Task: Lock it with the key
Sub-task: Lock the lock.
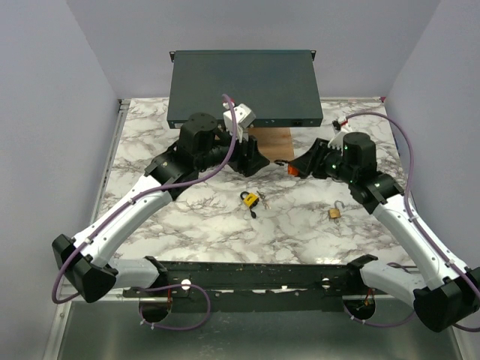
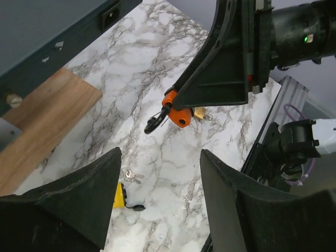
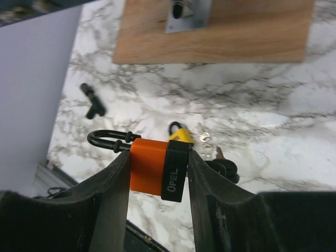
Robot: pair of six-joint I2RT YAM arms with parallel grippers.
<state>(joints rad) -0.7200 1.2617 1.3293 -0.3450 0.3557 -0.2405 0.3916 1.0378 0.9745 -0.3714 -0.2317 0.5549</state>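
The right hand grips an orange padlock with its shackle open, held above the worktop. The left hand faces it, open and empty. A small silvery key lies just beside a yellow padlock between the arms. A brass padlock lies near the right arm, and a wooden board lies behind.
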